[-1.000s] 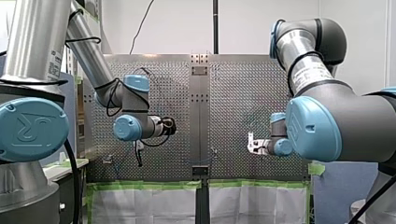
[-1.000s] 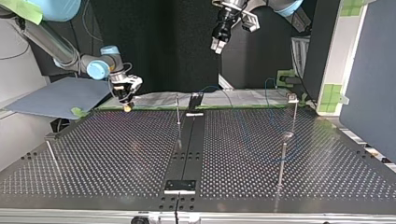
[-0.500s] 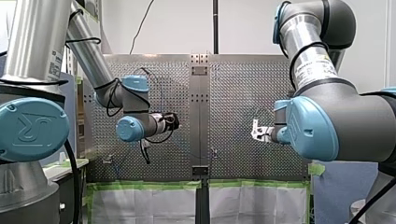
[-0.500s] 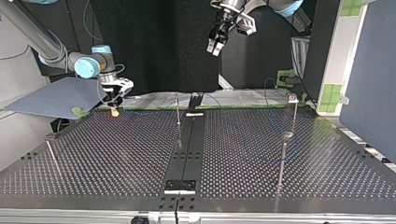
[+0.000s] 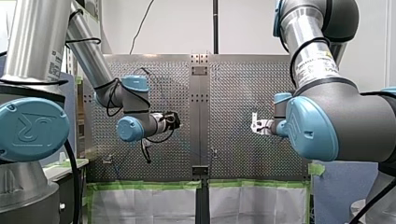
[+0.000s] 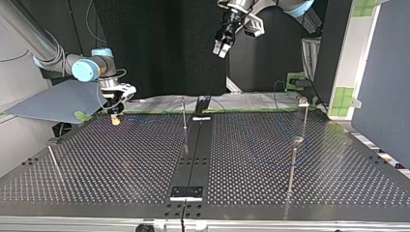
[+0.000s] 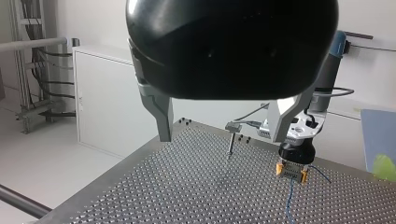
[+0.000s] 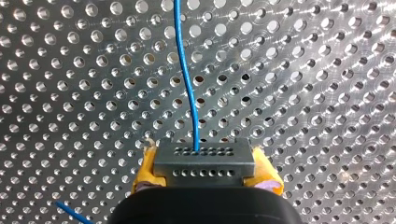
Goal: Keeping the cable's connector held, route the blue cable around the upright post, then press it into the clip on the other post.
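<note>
- Connector [image 8: 203, 163]: clamped between the yellow pads [image 8: 142, 172] of my right end effector [image 6: 115, 120], which sits at the top view's left, low over the rear of the tabletop [image 6: 121, 169].
- Blue cable [image 8: 187, 79]: leaves the connector's upper hole row and runs ahead over the perforated surface in a slight wave.
- Centre post [image 6: 183, 116]: thin and upright, beside the dark centre strip [image 6: 193, 154], well apart from the connector.
- Left end effector [image 6: 221, 47]: high above the tabletop's rear edge, fingers spread, nothing between them.
- Rear right post [image 6: 304, 121] and nearer right post [image 6: 291, 169]: both upright. I cannot tell whether the cable touches either.
</note>
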